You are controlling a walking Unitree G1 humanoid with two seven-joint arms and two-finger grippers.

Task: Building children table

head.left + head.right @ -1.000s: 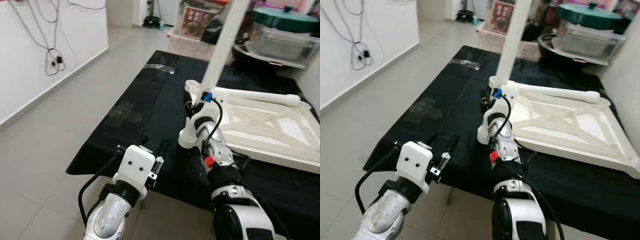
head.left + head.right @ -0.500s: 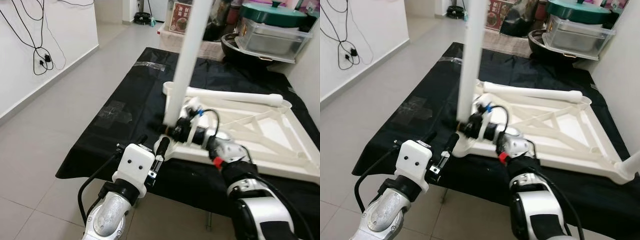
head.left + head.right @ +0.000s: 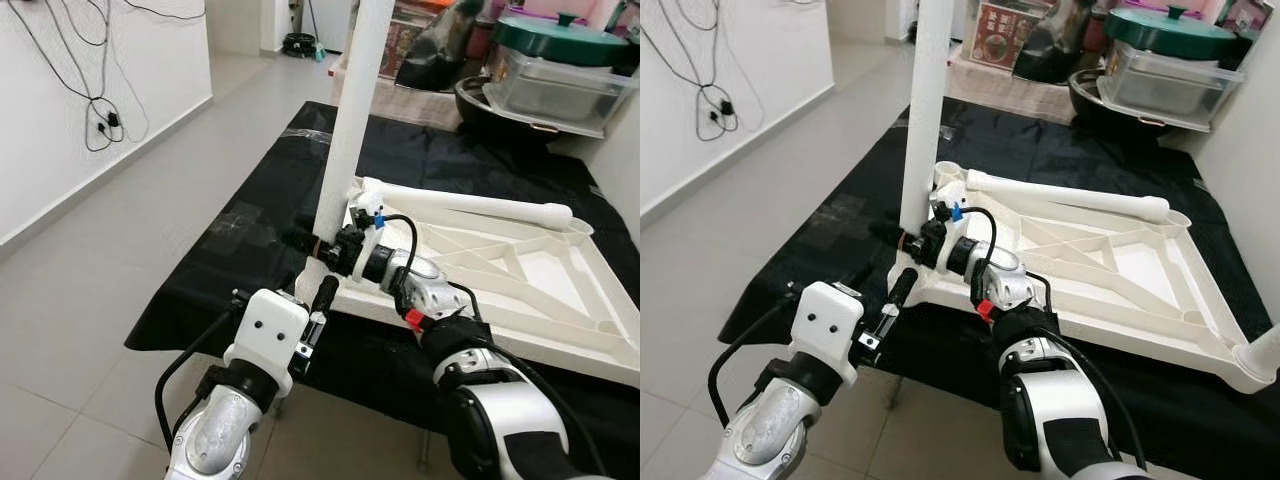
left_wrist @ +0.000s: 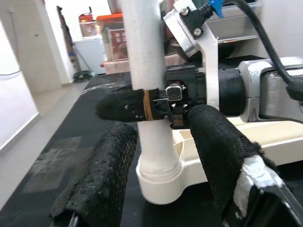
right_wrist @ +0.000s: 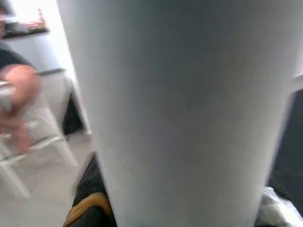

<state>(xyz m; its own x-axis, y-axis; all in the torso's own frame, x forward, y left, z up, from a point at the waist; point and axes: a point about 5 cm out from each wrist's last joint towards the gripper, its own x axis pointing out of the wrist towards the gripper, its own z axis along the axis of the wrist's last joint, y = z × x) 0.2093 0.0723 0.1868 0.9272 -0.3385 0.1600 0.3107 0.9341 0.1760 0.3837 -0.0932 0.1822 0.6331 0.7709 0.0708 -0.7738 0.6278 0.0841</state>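
A white table top (image 3: 540, 300) lies upside down on a black cloth (image 3: 260, 230). A white table leg (image 3: 350, 120) stands upright in the top's near-left corner socket (image 4: 158, 182). My right gripper (image 3: 318, 243) is shut on this leg just above the socket; one black finger (image 4: 123, 105) wraps across it. A second white leg (image 3: 470, 205) lies along the far edge of the top. My left gripper (image 3: 300, 292) is open, close in front of the same corner, its fingers (image 4: 99, 179) on either side of the leg's base without touching it.
Pots and a clear container (image 3: 560, 60) crowd the far right, with a box (image 3: 400, 40) behind the cloth. A white wall with hanging cables (image 3: 100, 110) runs along the left over tiled floor. A person's arm (image 5: 19, 94) appears in the right wrist view.
The right gripper turned around the leg already in the near-left socket, and the leg and table top shifted left. The head camera shifted. The left gripper stayed open in place.
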